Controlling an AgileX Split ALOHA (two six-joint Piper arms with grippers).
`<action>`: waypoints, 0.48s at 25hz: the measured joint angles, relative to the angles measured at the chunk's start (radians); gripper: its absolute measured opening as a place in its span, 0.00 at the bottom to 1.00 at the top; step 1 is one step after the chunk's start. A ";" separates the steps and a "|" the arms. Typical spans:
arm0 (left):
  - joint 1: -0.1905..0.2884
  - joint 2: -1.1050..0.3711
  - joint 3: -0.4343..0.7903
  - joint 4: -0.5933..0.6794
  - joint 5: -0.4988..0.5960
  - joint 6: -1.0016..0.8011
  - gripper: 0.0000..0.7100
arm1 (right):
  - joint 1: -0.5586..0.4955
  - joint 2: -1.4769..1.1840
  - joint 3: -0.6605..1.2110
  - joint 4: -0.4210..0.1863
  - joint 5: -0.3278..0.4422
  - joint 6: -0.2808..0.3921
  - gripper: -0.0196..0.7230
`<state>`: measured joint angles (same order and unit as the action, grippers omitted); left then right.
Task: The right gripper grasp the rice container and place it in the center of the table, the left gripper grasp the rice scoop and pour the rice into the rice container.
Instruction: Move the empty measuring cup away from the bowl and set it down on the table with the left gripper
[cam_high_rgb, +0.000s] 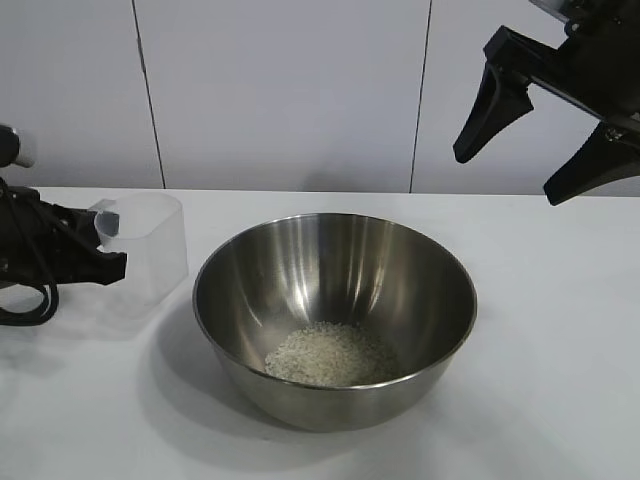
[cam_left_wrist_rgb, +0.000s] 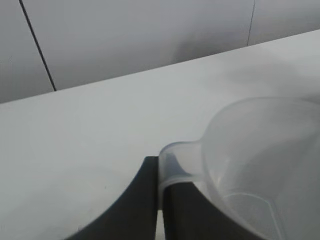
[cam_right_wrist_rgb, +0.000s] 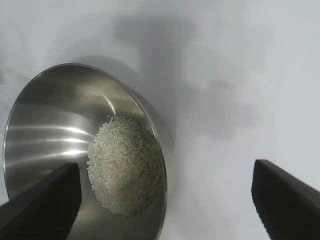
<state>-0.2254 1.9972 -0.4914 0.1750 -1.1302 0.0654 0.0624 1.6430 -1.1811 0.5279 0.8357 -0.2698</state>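
Observation:
The rice container (cam_high_rgb: 300, 270), a shiny steel bowl, stands mid-table with a pale heap of rice (cam_high_rgb: 333, 355) at its bottom. Left of it the clear plastic rice scoop (cam_high_rgb: 150, 255) is upright, low over the table, and looks empty. My left gripper (cam_high_rgb: 112, 250) is shut on the scoop's handle tab. The left wrist view shows the black fingers (cam_left_wrist_rgb: 135, 200) pinching that tab beside the scoop's cup (cam_left_wrist_rgb: 260, 150). My right gripper (cam_high_rgb: 508, 175) hangs open, high at the right, holding nothing. Its wrist view looks down on the bowl (cam_right_wrist_rgb: 50, 115) and the rice (cam_right_wrist_rgb: 125, 165), with the gripper (cam_right_wrist_rgb: 166, 167) spread wide.
The white table (cam_high_rgb: 560, 330) stretches bare to the right of the bowl and in front of it. A pale panelled wall (cam_high_rgb: 290, 90) stands behind the table's far edge. The left arm's cables (cam_high_rgb: 30, 290) lie at the left edge.

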 joint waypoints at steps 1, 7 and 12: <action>0.000 0.005 0.000 -0.004 0.000 0.004 0.01 | 0.000 0.000 0.000 0.000 -0.002 0.000 0.89; 0.000 0.008 0.000 -0.007 0.000 0.044 0.01 | 0.000 0.000 0.000 0.000 -0.017 0.000 0.89; 0.000 0.008 0.000 -0.020 0.013 0.070 0.01 | 0.000 0.000 0.000 0.000 -0.019 -0.001 0.89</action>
<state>-0.2254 2.0054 -0.4914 0.1549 -1.1172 0.1351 0.0624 1.6430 -1.1811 0.5279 0.8165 -0.2710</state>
